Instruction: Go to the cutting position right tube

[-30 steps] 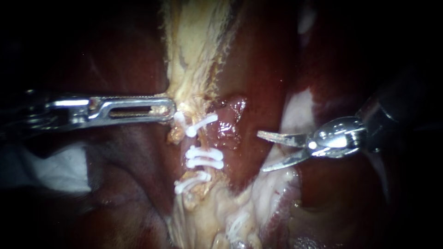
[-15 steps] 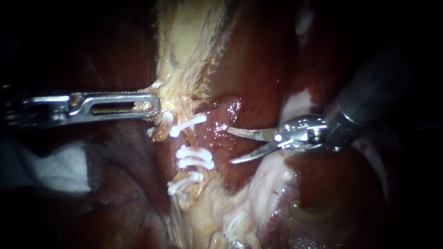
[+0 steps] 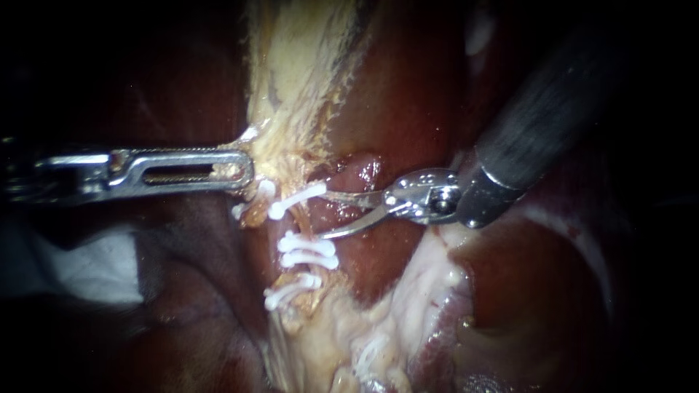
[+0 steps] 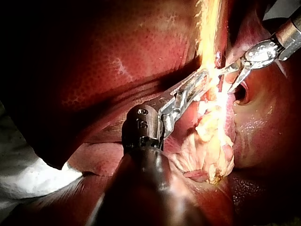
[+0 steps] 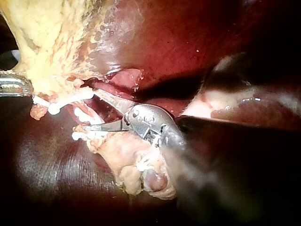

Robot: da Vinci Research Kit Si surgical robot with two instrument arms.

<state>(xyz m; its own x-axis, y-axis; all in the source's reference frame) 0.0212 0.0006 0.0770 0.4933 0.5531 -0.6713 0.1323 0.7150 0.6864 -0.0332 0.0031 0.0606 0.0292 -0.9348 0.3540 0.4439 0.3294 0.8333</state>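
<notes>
- The right instrument (image 3: 325, 214) slants in from the upper right. Its two thin blades are spread in a narrow V, holding nothing.
- The blade tips reach the clipped tube (image 3: 309, 224) in the gap between the uppermost of the white clips (image 3: 295, 200) and the pair below it. Whether metal touches the tube cannot be told from the endoscope.
- The left instrument (image 3: 244, 169) lies level from the left. Its slotted jaws are closed on the edge of the pale yellow tissue (image 3: 302, 65), just above the clips.
- The left wrist view (looking along the left shaft) shows what the endoscope does not. Both left jaws pinch the yellow strip from two sides, and the right instrument's spread blades lie just beyond them.
- The right wrist view shows the side of the blades' hinge, and a lumpy mass of pale tissue beneath it.
- The glistening dark red liver (image 3: 408, 87) surrounds the site, with a white cloth (image 3: 95, 269) at its edge.
</notes>
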